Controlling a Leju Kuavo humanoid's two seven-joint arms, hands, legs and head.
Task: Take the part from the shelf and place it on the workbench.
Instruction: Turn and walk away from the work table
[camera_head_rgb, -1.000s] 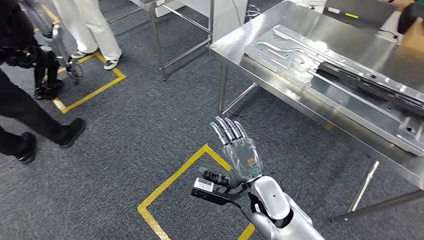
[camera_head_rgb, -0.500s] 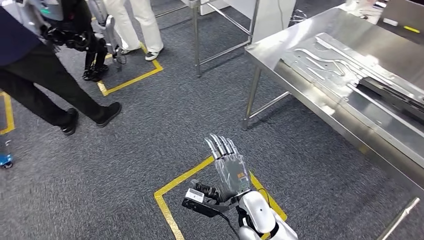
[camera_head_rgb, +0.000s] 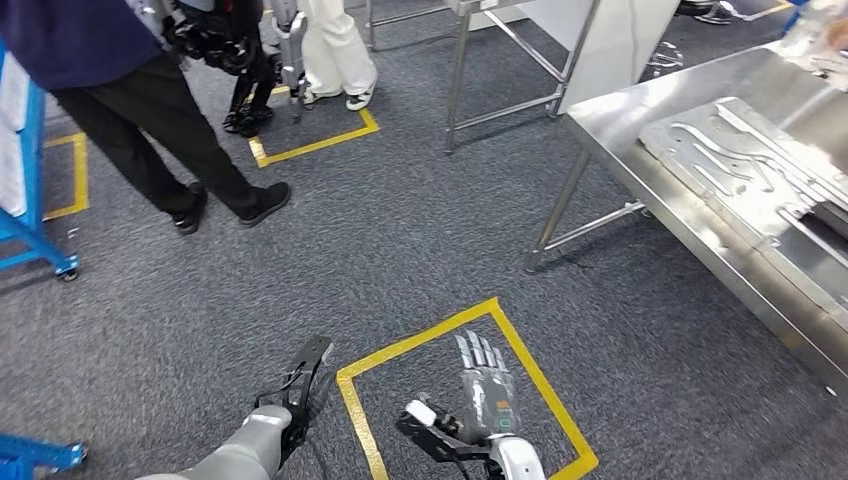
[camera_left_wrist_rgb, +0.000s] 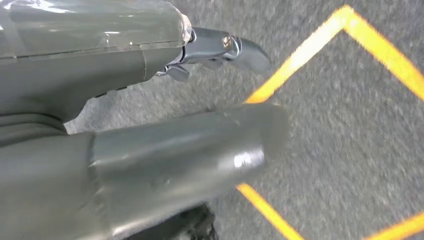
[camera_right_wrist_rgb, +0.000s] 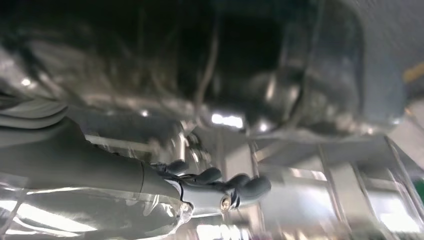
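From the head view, the right hand (camera_head_rgb: 483, 395) hangs low over the yellow floor square (camera_head_rgb: 440, 345), fingers (camera_head_rgb: 478, 352) straight and slightly spread, holding nothing. The left hand (camera_head_rgb: 300, 385) hangs beside the square's far left corner, dark and edge-on, its fingers loosely extended and empty as far as I can tell. The steel desk (camera_head_rgb: 620, 130) stands off to the robot's right, carrying a long ribbed metal panel (camera_head_rgb: 740, 165) whose long axis runs along the desk; the right hand is the nearer one. A blue rack (camera_head_rgb: 30, 200) stands far left, perhaps the shelf; I see no part on it.

From the left wrist view, the thumb (camera_left_wrist_rgb: 180, 160) and one finger (camera_left_wrist_rgb: 225, 47) stand apart over carpet.

From the right wrist view, blurred, the fingers (camera_right_wrist_rgb: 220, 187) curl loosely around nothing.
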